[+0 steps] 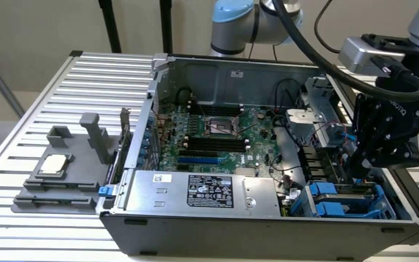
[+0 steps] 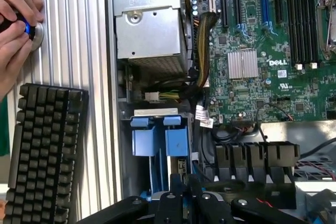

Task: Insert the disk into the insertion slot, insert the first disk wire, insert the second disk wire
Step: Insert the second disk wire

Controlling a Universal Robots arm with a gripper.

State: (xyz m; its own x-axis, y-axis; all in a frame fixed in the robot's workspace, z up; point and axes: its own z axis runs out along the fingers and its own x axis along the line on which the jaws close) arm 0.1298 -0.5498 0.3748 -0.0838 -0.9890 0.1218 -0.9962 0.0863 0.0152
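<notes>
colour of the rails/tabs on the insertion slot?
Bright blue, on the insertion slot with its dark metal frame. Clearest in the wrist view.

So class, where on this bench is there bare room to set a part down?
Free: the ribbed tabletop behind the grey fixture, left of the computer case in the exterior view. Crowded: inside the case, and beside it where the keyboard and a person's hands sit.

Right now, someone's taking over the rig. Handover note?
Gripper: jaws shut, low at the insertion slot; whether they pinch anything is hidden.
Disk: blue carrier looks seated in the slot, so step one seems done.
Wires: can't tell whether either is plugged; treat both as open.
A person's hands are on a round black knob beside the case.
</notes>
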